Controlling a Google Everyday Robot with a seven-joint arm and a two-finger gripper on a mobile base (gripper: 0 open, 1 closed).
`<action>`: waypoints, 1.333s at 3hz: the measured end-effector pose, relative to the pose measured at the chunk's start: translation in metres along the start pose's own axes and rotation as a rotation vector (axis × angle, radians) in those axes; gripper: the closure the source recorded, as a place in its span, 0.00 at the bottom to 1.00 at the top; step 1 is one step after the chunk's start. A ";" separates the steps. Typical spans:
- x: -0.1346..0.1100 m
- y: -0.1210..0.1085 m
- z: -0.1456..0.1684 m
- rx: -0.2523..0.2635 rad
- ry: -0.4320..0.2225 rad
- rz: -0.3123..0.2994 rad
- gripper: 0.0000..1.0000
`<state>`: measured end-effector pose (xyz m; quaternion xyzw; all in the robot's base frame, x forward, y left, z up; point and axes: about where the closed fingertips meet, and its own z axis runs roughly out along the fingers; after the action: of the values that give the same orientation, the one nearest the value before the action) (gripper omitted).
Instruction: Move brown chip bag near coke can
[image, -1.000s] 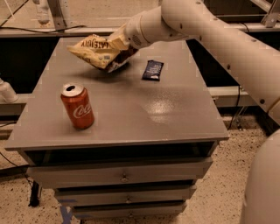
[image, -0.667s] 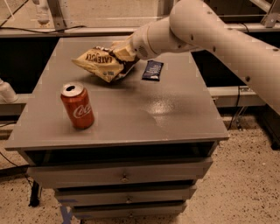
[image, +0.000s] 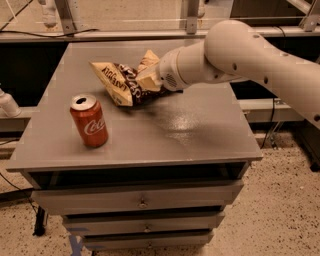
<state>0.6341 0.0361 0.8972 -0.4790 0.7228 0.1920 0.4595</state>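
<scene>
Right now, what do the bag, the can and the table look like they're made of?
The bag looks like thin foil or plastic film: crumpled, creased. The can looks metal, probably aluminium: silvery top, glossy red side. The table has a grey top with a soft sheen, material unclear. The gripper is at the bag's right end.

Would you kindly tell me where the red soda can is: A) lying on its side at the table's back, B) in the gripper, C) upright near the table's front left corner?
C: the soda can stands upright near the front left corner of the table, while the gripper, farther back at mid-table, holds the chip bag.
</scene>
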 end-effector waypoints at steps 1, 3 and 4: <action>0.002 0.012 -0.013 0.006 -0.001 0.015 1.00; -0.014 0.037 -0.026 -0.024 -0.019 0.022 1.00; -0.022 0.049 -0.026 -0.049 -0.027 0.023 1.00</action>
<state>0.5822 0.0516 0.9209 -0.4791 0.7172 0.2214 0.4550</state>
